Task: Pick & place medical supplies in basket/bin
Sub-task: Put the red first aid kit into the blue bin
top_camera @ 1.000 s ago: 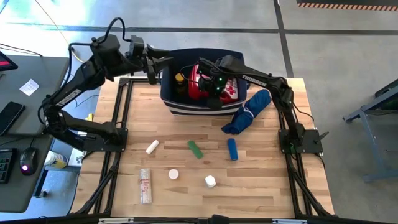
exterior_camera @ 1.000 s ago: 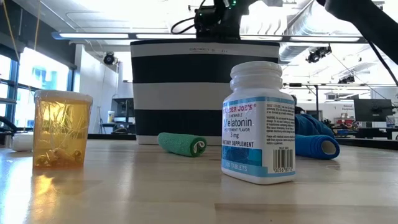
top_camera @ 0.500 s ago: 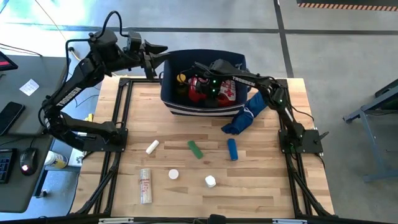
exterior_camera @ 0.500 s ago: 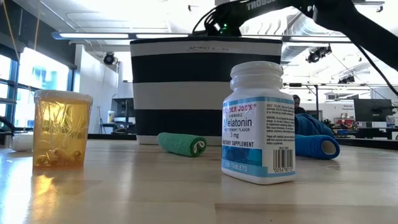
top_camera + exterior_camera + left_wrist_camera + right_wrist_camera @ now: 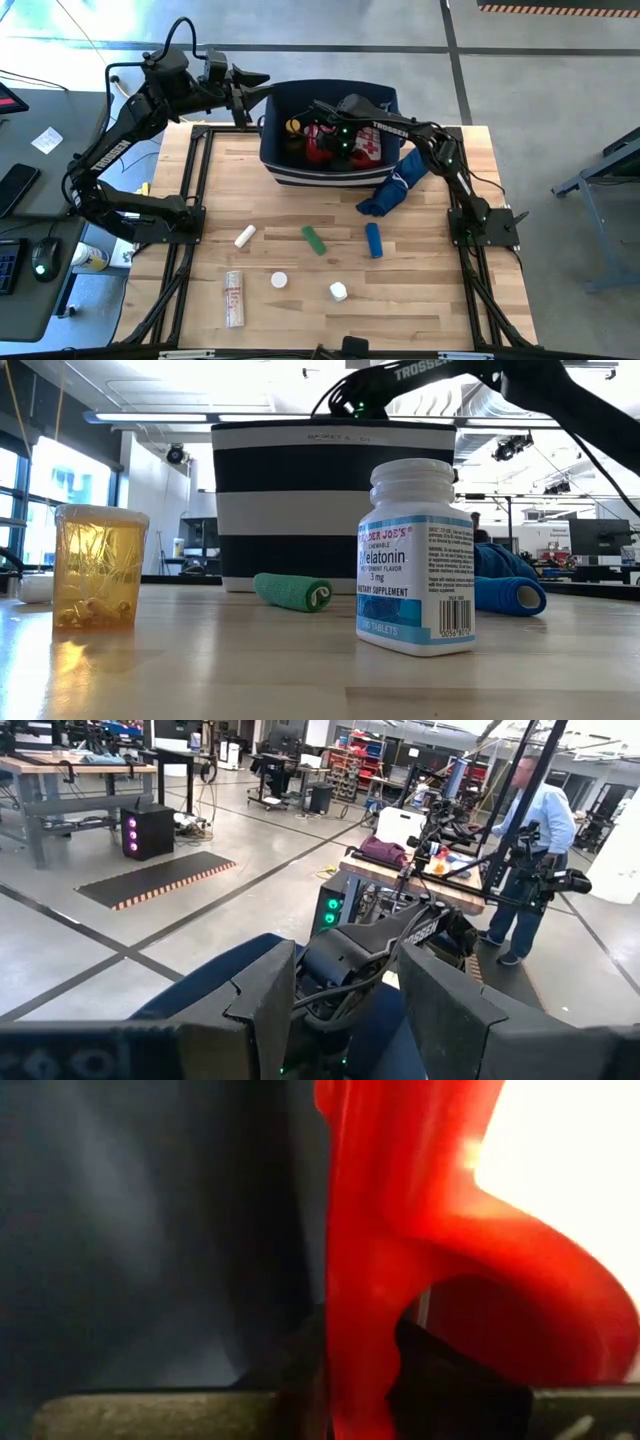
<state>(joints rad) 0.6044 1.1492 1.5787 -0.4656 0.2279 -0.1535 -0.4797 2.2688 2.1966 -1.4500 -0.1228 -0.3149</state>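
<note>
High view: the navy-blue bin (image 5: pixel 325 135) stands at the far middle of the bench (image 5: pixel 300 320). The right end effector (image 5: pixel 335 143) reaches down inside it, at the red-and-white first aid pouch (image 5: pixel 362 146), which lies in the bin with an amber yellow-capped bottle (image 5: pixel 290 127) to its left. The left end effector (image 5: pixel 250 88) hovers just outside the bin's far left corner, its fingers spread with nothing between them. A royal-blue fabric bundle (image 5: pixel 398 178) lies against the bin's right side. Still out on the bench are a green roll (image 5: pixel 314 240), a blue roll (image 5: pixel 374 240), a white tube (image 5: pixel 244 236), a flat pale box (image 5: pixel 233 298), a small white bottle and a white-capped amber bottle.

Low view: a white melatonin bottle (image 5: pixel 415 558) stands nearest, with the striped bin behind it.

Left wrist view: the left arm's two fingers (image 5: pixel 262 1010) stand apart over the bin's rim, and a person (image 5: pixel 528 850) stands at a far workbench.

Right wrist view: red pouch fabric (image 5: pixel 380 1250) sits between the right end effector's fingers, touching them; I cannot tell whether they clamp it or have let go.
</note>
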